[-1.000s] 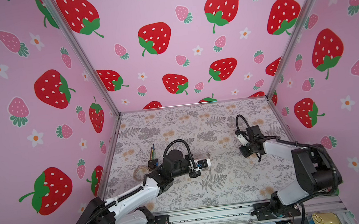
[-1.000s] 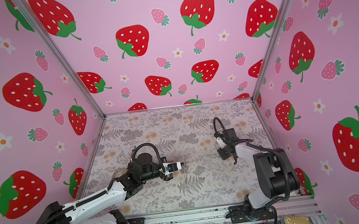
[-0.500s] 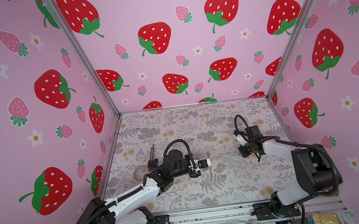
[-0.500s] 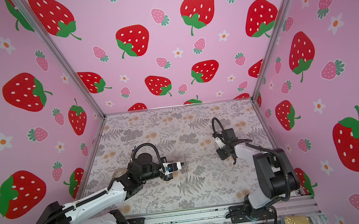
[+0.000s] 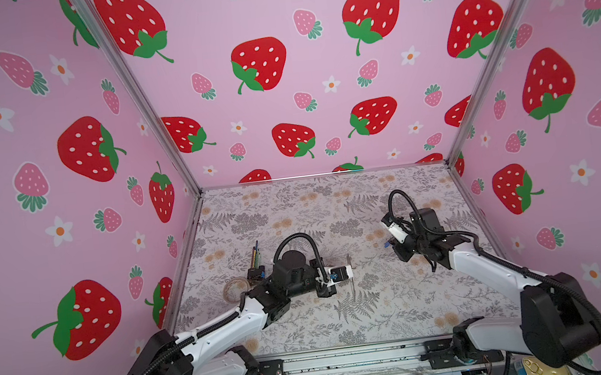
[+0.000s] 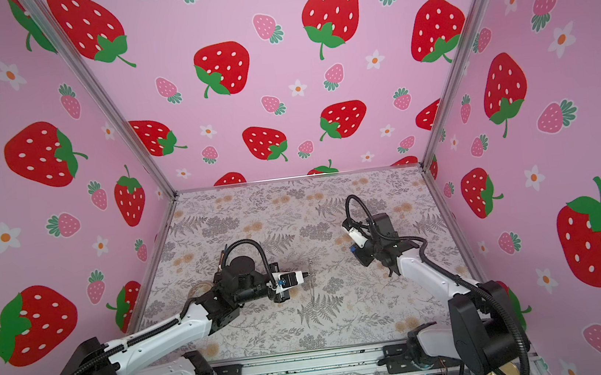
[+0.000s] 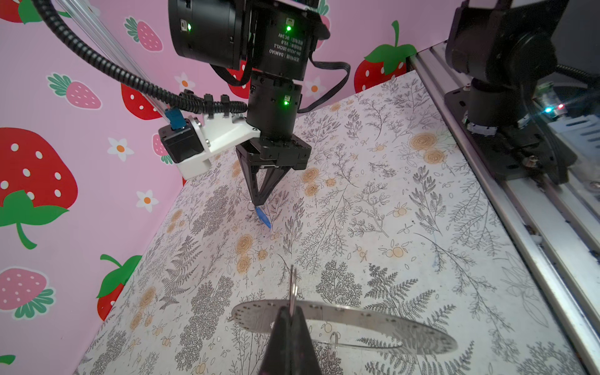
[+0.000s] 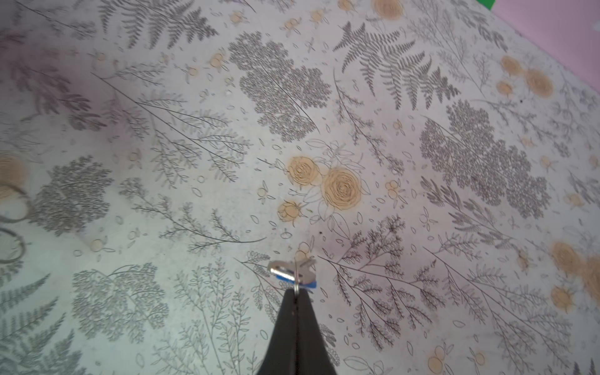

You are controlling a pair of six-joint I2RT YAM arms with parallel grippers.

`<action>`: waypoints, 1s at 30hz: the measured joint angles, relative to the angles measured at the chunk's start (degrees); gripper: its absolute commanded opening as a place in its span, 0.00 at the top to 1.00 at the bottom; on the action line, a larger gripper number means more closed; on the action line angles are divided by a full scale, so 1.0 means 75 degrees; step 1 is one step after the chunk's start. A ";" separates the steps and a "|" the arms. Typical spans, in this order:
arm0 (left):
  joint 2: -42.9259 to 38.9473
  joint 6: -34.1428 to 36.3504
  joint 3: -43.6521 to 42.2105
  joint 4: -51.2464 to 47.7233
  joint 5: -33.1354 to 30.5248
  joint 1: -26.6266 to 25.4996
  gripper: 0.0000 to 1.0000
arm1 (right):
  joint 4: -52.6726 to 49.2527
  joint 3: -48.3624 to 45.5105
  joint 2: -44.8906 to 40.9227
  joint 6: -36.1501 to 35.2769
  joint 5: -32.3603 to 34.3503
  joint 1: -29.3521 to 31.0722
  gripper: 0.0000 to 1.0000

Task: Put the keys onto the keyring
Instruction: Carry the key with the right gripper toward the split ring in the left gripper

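Observation:
My left gripper (image 7: pixel 292 308) is shut on the rim of the keyring (image 7: pixel 373 319), a flat grey ring with small holes along its edge. It holds the ring above the floral mat, and a thin wire loop stands just past its fingertips. In a top view the keyring (image 5: pixel 349 261) shows edge-on at the left gripper (image 5: pixel 348 269), near the mat's middle. My right gripper (image 8: pixel 296 292) is shut on the silver loop of the keys (image 8: pixel 289 272), a small blue tag with a silver piece. It hangs just above the mat at right (image 5: pixel 387 244), well apart from the keyring.
A pale tape roll (image 5: pixel 235 288) lies on the mat at the left, behind my left arm. Beside it stands a small dark holder with pencils (image 5: pixel 256 261). Pink strawberry walls close the mat on three sides, and a metal rail (image 7: pixel 519 211) runs along the front.
My right gripper has closed fully on the keys and shifted slightly to the left. The left arm and the keyring have not moved.

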 measured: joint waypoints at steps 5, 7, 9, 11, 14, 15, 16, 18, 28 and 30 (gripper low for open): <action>-0.0009 -0.0105 0.0000 0.0000 0.0096 0.0000 1.00 | 0.0323 -0.0428 -0.0752 -0.0589 -0.0836 0.0466 1.00; -0.0026 -0.0137 0.0000 0.0000 0.0146 0.0000 1.00 | 0.0519 -0.0676 -0.1116 -0.0871 -0.1131 0.0641 1.00; -0.0041 -0.0166 0.0006 0.0000 0.0242 0.0000 1.00 | 0.0816 -0.0991 -0.1533 -0.1177 -0.1396 0.0833 1.00; -0.0041 -0.0204 0.0035 -0.0006 0.0309 0.0000 1.00 | 0.1049 -0.1268 -0.1865 -0.1448 -0.1550 0.1003 1.00; -0.0020 -0.0335 0.0119 -0.0012 0.0393 0.0017 1.00 | 0.1355 -0.1547 -0.2133 -0.1757 -0.1629 0.1259 1.00; 0.0009 -0.0388 0.0172 -0.0017 0.0449 0.0029 1.00 | 0.1451 -0.1612 -0.2177 -0.1839 -0.1629 0.1343 1.00; 0.0041 -0.0449 0.0219 -0.0023 0.0490 0.0038 1.00 | 0.1501 -0.1641 -0.2197 -0.1891 -0.1626 0.1402 1.00; 0.0125 -0.0565 0.0321 -0.0061 0.0592 0.0055 1.00 | 0.1609 -0.1661 -0.2247 -0.2008 -0.1614 0.1556 1.00; 0.0597 -0.1151 0.0629 -0.0417 0.0982 0.0192 1.00 | 0.2081 -0.1775 -0.2812 -0.2305 -0.1297 0.2104 1.00; 0.0650 -0.1285 0.0647 -0.0423 0.1043 0.0248 1.00 | 0.2148 -0.1810 -0.2973 -0.2378 -0.1230 0.2177 1.00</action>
